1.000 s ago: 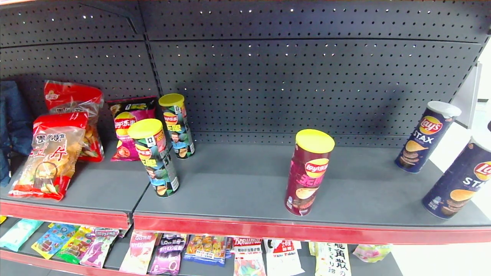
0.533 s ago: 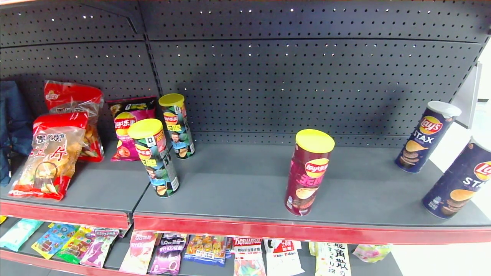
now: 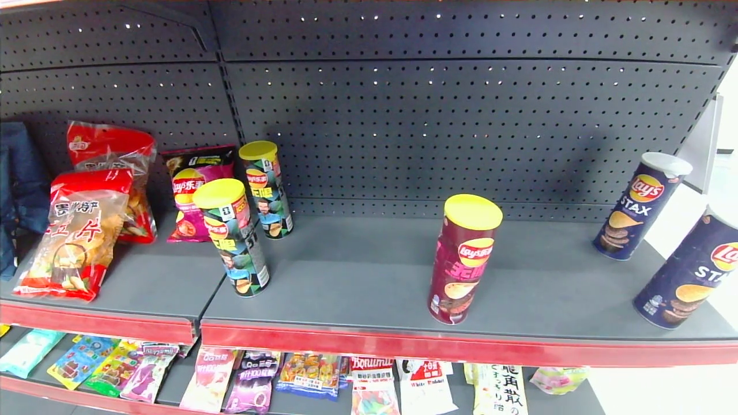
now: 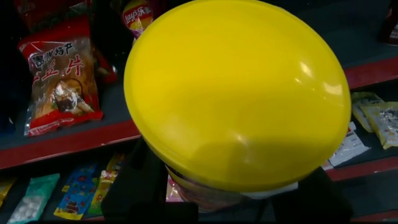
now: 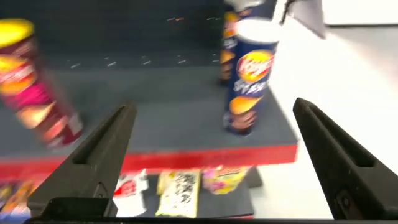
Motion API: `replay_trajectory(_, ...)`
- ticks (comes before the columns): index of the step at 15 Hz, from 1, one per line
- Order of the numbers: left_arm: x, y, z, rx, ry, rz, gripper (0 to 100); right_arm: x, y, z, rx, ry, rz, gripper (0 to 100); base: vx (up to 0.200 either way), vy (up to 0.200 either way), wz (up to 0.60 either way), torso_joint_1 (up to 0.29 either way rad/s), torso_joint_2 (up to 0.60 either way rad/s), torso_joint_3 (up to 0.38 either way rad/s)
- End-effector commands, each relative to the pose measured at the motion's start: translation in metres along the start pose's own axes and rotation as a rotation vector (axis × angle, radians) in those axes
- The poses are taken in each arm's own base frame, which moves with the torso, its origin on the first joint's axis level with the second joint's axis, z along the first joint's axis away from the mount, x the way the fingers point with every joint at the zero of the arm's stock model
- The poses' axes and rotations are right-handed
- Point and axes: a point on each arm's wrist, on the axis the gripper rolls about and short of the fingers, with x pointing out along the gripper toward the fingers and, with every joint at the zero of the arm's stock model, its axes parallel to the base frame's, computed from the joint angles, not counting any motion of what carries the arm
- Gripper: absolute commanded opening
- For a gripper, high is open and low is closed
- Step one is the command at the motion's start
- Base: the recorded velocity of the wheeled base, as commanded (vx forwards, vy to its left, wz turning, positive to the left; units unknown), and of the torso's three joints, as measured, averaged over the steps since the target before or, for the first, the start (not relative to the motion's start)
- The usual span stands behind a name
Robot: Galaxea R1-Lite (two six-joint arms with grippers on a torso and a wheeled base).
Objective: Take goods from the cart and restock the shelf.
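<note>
A chip can with a yellow lid (image 4: 236, 93) fills the left wrist view, with my left gripper (image 4: 227, 199) shut around its body below the lid. It is held in front of the grey shelf (image 3: 375, 288), out past its red front lip. My right gripper (image 5: 214, 143) is open with nothing between its fingers, facing the right end of the shelf (image 5: 168, 118). On that shelf stand a maroon chip can (image 3: 464, 259), two dark blue chip cans (image 3: 640, 204) (image 3: 686, 271) and two multicoloured chip cans (image 3: 233, 236) (image 3: 266, 187).
Red snack bags (image 3: 75, 236) and a purple chip bag (image 3: 193, 190) lean at the shelf's left. Free shelf room lies between the multicoloured cans and the maroon can. Candy packets (image 3: 311, 374) lie on the lower shelf. The pegboard back wall (image 3: 432, 127) closes the rear.
</note>
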Motion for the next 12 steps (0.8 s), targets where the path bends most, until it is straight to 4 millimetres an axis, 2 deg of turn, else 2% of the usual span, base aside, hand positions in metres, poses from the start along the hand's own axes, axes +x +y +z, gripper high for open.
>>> replay_trajectory(1, 0.002, -0.001, -0.004, -0.003, 0.012, -0.020, 0, -0.021, -0.002, -0.039, -0.037, -0.053, 0.211, 100, 0.000, 0.000, 0.00, 0.000, 0.00, 0.000)
replay_trajectory(4, 0.003, -0.002, -0.009, -0.007, 0.025, -0.038, 0, -0.013, 0.000, -0.060, -0.033, 0.018, 0.238, 100, 0.000, 0.000, 0.00, 0.000, 0.00, 0.000)
replay_trajectory(6, 0.003, -0.002, -0.009, -0.007, 0.022, -0.037, 0, -0.001, -0.002, -0.091, -0.073, 0.089, 0.131, 100, 0.000, 0.000, 0.00, 0.000, 0.00, 0.000)
replay_trajectory(7, 0.003, -0.002, -0.009, -0.008, 0.021, -0.037, 0, 0.005, -0.004, -0.099, -0.086, 0.038, 0.047, 100, 0.000, 0.000, 0.00, 0.000, 0.00, 0.000)
replay_trajectory(10, 0.002, -0.002, -0.009, -0.009, 0.014, -0.034, 0, 0.005, -0.006, -0.099, -0.032, 0.053, -0.067, 100, 0.000, 0.000, 0.00, 0.000, 0.00, 0.000)
replay_trajectory(12, 0.001, -0.003, -0.010, -0.007, 0.005, -0.033, 0, 0.005, -0.003, -0.104, -0.001, 0.085, 0.045, 100, 0.000, 0.000, 0.00, 0.000, 0.00, 0.000)
